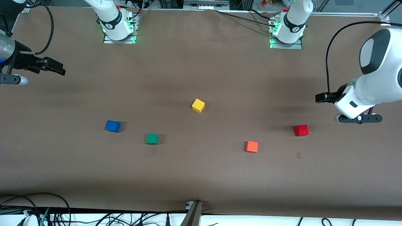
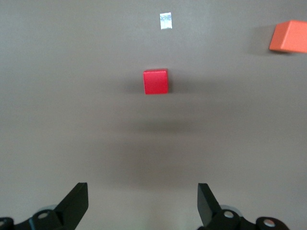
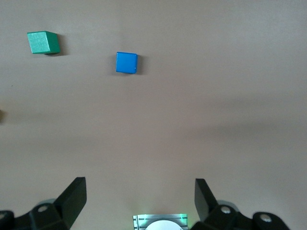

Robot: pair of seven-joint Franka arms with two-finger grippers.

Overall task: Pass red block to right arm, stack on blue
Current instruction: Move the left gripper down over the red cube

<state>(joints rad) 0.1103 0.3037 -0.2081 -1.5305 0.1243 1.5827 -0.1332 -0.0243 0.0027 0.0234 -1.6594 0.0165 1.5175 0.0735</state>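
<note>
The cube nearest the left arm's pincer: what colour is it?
Bright red: the red block, seen best in the left wrist view, lying ahead of the open left pincer.

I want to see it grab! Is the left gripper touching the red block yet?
Apart. The left wrist view shows bare table between the open left gripper and the red block.

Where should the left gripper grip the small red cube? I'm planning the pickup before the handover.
Come straight down on the small red cube and pinch two opposite flat side faces. It sits flat on the brown table, well apart from the orange cube. The open left gripper holds nothing.
</note>
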